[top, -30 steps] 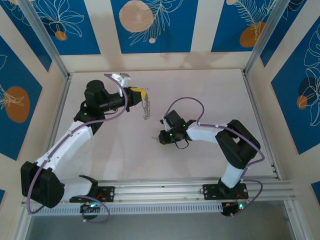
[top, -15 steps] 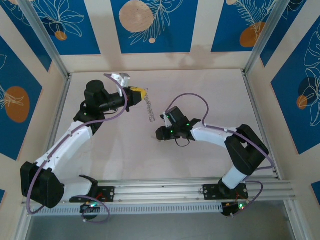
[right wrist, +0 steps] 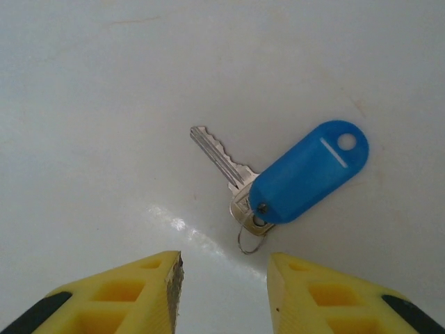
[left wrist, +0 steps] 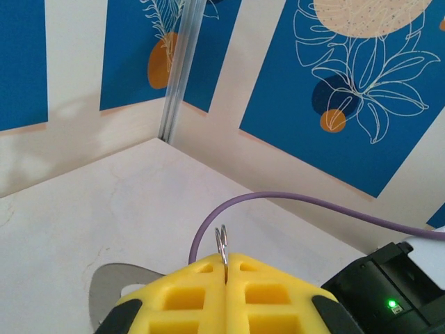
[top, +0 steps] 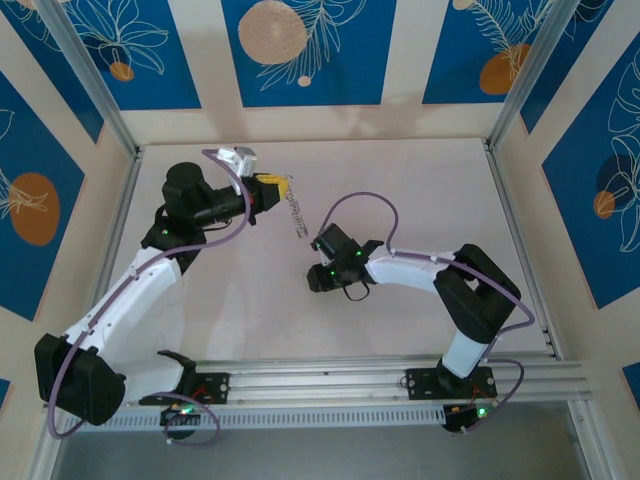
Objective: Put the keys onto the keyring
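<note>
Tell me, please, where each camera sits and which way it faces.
Top external: above and behind the bases, looking down on the table; left arm and right arm show, left fingers holding the keyring.
Left wrist: on the left arm, facing across the table toward a wall corner; left fingers shut on the keyring.
Right wrist: on the right arm, looking down at the key; open right fingers at the bottom edge.
Shared: top external and left wrist both show the held keyring.
</note>
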Robot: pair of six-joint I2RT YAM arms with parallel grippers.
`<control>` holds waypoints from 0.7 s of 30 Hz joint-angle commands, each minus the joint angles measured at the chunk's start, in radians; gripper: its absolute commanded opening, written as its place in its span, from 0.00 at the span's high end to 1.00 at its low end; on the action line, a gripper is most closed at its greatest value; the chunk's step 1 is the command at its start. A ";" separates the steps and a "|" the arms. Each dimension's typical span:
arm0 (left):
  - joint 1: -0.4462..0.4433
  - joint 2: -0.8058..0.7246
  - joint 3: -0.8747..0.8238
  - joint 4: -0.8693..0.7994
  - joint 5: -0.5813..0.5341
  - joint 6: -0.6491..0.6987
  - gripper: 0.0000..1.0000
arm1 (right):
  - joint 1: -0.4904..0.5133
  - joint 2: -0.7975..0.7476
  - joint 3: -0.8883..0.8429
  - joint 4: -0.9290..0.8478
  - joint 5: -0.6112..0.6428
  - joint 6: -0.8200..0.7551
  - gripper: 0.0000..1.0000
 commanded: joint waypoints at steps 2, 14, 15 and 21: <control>-0.004 -0.027 0.007 -0.003 -0.018 0.025 1.00 | 0.012 0.031 0.053 -0.058 0.082 -0.019 0.62; -0.003 -0.027 0.008 -0.008 -0.015 0.033 1.00 | 0.010 0.061 0.069 -0.043 0.100 -0.020 0.66; -0.003 -0.025 0.009 -0.008 -0.015 0.032 1.00 | 0.011 0.063 0.069 -0.040 0.098 -0.019 0.66; 0.000 -0.021 0.005 -0.006 -0.010 0.033 1.00 | 0.010 0.075 0.070 -0.040 0.096 -0.019 0.69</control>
